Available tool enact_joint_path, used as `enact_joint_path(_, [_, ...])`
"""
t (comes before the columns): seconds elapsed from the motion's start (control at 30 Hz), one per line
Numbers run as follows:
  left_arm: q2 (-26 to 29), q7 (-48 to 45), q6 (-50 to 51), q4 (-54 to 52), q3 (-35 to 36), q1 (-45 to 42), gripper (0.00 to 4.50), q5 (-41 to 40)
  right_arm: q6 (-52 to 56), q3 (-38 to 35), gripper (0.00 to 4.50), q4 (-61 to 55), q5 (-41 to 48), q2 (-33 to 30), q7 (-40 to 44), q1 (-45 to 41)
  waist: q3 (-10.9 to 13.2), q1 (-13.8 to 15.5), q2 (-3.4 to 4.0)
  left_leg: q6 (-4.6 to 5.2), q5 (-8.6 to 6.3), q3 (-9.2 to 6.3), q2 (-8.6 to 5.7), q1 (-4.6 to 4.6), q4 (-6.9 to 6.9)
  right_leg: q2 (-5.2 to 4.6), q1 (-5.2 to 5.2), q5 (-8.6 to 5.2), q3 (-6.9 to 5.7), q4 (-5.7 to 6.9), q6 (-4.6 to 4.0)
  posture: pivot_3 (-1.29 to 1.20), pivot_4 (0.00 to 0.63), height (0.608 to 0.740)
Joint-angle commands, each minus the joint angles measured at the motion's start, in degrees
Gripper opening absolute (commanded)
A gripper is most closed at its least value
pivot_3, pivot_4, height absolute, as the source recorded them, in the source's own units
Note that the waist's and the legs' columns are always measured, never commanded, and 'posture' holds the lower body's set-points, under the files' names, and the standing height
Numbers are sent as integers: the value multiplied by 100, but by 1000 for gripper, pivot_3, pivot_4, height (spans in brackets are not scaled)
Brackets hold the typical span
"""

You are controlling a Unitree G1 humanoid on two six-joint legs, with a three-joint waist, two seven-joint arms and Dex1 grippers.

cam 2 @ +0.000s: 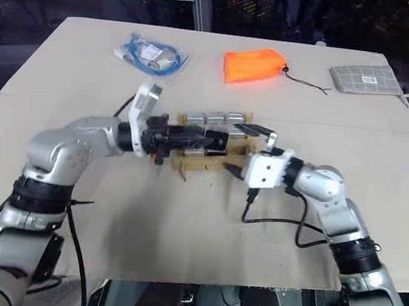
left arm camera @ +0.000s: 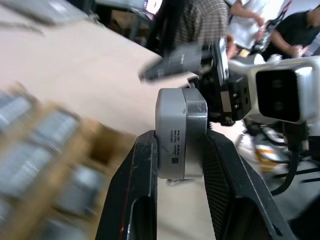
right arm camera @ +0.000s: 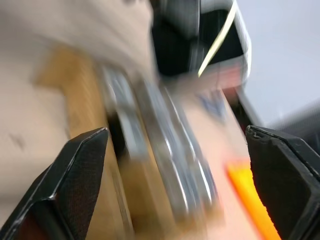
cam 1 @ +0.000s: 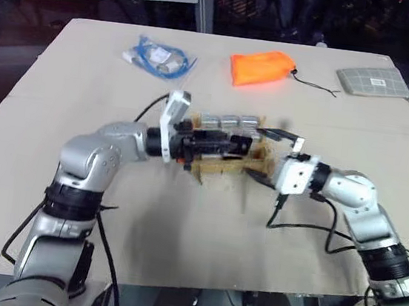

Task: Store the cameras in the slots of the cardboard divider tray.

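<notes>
Cameras [cam 2: 214, 117] sit in a row in the far slots of the cardboard divider tray [cam 2: 203, 162], which lies mid-table on the tan tabletop [cam 2: 181, 225]. We have our left gripper [left arm camera: 180, 155] clamped on one more camera [left arm camera: 181, 132], holding it just above the tray, the arm reaching in from the tray's left side. Our right gripper [cam 1: 272, 158] stands at the tray's right end with its fingers [right arm camera: 82, 175] spread wide and nothing between them. Beyond the tray lie a blue cable bundle [cam 1: 157, 56], an orange pouch [cam 1: 261, 67] and a grey pad [cam 1: 374, 82].
</notes>
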Motion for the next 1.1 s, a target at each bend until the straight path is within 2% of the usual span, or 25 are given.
enact_joint_path(0.03, [-356,-344,-995,386,-197,-244,688,440,1047,-571,4488,-961,778,-40,-156,553,0,18,1,0,0,1,0,0,-4,0,0,0,0,-2,0,0,150,740])
enact_joint_path(0.2, [-747,-455,-1651,790,-234,-131,688,765,2006,-916,4488,-1946,1112,6,-460,1240,0,2,1,0,0,9,5,-1,-8,6,-2,0,1,-4,0,0,150,740])
enact_joint_path(0.33, [-969,-311,-2338,961,-255,146,688,1156,2982,-1274,4488,-2884,1758,102,-740,1855,-2,43,1,0,0,0,3,2,-6,4,1,0,2,-2,0,0,150,740])
enact_joint_path(0.4, [-987,-350,-2575,1016,-281,283,688,1295,3969,-1628,4488,-3447,2714,97,-930,2131,-1,54,-1,1,-1,-2,3,-1,-3,4,0,0,2,-2,0,0,150,740])
enact_joint_path(0.5, [-990,-445,-2976,1135,-386,493,688,1549,5416,-2347,4488,-4110,4023,-422,-1058,2445,-2,63,-2,4,-2,-12,2,-1,-1,1,2,0,0,-2,0,0,150,740])
enact_joint_path(0.67, [-1347,-398,-3441,1574,-326,637,688,1638,6553,-3634,4488,-4343,6139,-1382,-1296,2448,-3,69,-5,31,-18,-15,0,2,1,-4,6,1,-1,0,0,0,150,740])
enact_joint_path(0.8, [-1623,-386,-3935,2098,-338,589,688,1830,6972,-4119,4488,-4524,7667,-2167,-1605,2648,-10,68,-7,37,-22,-21,2,1,1,-2,8,0,-4,-2,0,0,150,740])
enact_joint_path(0.9, [-1801,-351,-4246,2518,-330,515,688,1940,7034,-4335,4488,-4597,8490,-2604,-1963,2892,-20,73,-12,38,-22,-24,1,3,1,-2,14,1,-8,-4,0,0,150,740])
enact_joint_path(1.1, [-1988,-375,-4752,3379,-254,115,688,2078,6875,-4686,4488,-4589,8760,-2854,-2280,3335,-52,97,-40,45,-24,-39,-2,9,17,-10,38,2,-23,-7,2,0,150,740])
